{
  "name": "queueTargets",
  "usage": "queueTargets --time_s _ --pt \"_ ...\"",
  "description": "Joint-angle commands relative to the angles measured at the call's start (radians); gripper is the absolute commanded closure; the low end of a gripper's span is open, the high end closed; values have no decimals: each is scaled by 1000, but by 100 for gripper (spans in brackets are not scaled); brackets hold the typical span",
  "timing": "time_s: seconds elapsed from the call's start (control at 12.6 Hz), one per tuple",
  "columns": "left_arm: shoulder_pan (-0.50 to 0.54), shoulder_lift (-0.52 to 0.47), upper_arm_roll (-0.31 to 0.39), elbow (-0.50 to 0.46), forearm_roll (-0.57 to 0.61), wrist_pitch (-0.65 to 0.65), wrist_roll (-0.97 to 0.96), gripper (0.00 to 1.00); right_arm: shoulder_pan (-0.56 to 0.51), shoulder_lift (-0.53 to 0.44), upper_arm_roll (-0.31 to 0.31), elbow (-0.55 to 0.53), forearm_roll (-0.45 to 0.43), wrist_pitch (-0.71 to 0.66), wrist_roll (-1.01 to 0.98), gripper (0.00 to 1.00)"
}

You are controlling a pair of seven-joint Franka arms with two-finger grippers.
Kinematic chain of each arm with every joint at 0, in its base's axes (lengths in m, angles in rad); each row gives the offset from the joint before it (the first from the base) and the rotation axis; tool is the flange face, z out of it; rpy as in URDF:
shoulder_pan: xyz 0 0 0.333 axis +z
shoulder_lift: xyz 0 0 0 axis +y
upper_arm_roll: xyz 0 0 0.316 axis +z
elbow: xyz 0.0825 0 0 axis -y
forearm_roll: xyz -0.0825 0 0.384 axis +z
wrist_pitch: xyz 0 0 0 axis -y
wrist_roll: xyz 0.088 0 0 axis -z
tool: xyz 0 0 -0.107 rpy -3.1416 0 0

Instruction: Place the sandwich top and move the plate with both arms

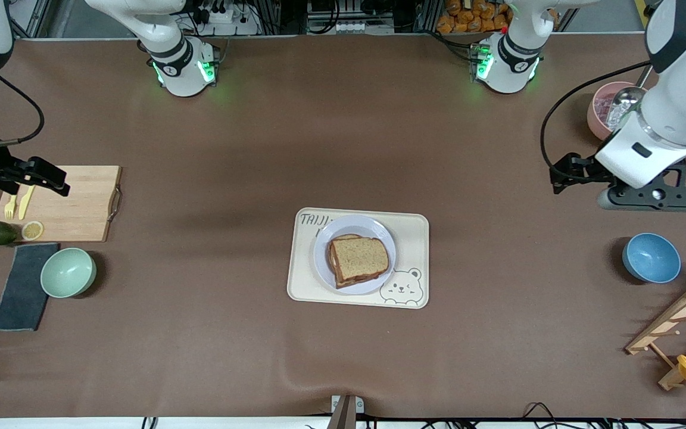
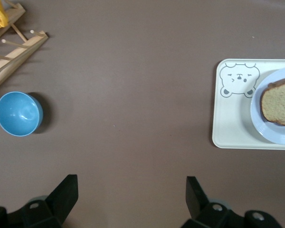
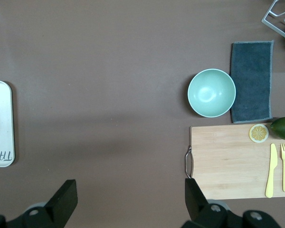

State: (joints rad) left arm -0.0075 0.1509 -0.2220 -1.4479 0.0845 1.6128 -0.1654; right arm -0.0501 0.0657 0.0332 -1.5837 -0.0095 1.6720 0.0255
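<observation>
Arms wait wide apart — left gripper (image 1: 581,177) over bare table near the blue bowl (image 1: 651,257), right gripper (image 1: 39,177) over the cutting board (image 1: 75,202), jaws spread, empty. Plate (image 1: 326,262) sits on the tray (image 1: 414,238); sandwich top (image 1: 359,254) crowns the stack — soft bread, slick rim: grip the plate's edges.

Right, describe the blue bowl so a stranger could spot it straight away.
Start at the wooden rack at the left arm's end of the table. Beside it, farther from the front camera, sits the blue bowl. The mint green bowl stands at the right arm's end, by a dark cloth.
</observation>
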Motion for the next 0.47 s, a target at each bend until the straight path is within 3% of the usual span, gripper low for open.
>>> queueTargets --time_s 0.0,0.4 --pt "9 -28 -7 6 44 -34 -13 0 -19 11 17 19 -6 -14 7 0" --pt "17 -74 -8 4 66 -57 -20 0 -17 11 16 21 -6 -14 2 0"
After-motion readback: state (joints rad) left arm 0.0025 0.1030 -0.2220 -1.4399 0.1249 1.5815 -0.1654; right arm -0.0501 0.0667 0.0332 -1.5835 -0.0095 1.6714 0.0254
